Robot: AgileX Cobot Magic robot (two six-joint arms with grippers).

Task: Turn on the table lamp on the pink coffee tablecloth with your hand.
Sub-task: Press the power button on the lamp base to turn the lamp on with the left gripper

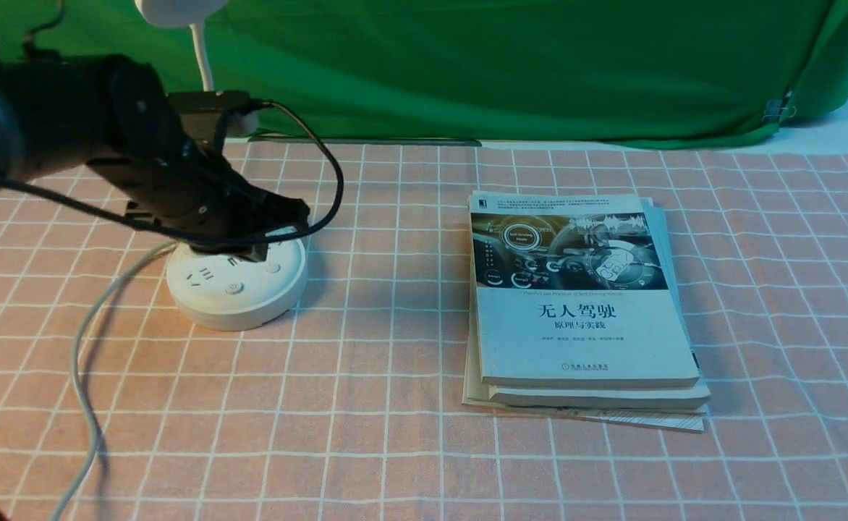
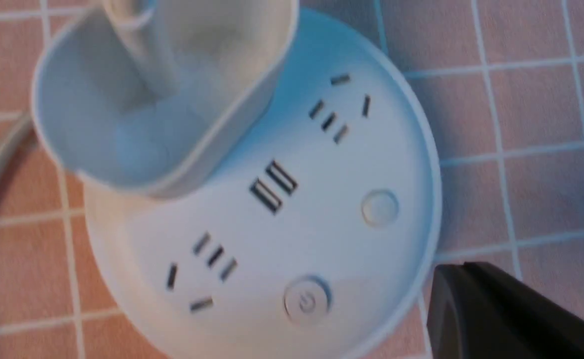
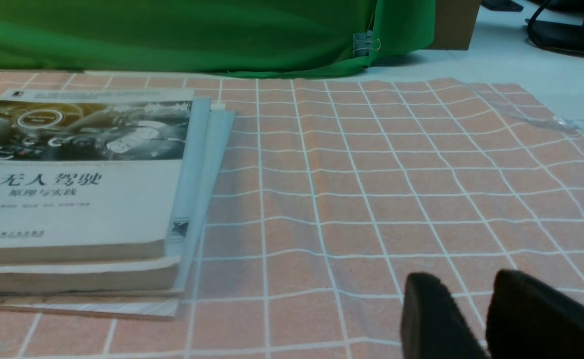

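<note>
The white table lamp's round base stands on the pink coffee tablecloth at the left; its gooseneck rises to the head at the top edge. My left gripper hangs low over the back of the base. In the left wrist view the base shows sockets, USB ports, a power button, a second button and the oval cup. The left gripper is shut, its tip just off the base's rim. My right gripper is slightly open and empty, well above the cloth.
A stack of books lies right of centre and also shows in the right wrist view. The lamp's grey-white cord runs from the base toward the front left. A green backdrop cloth hangs at the back.
</note>
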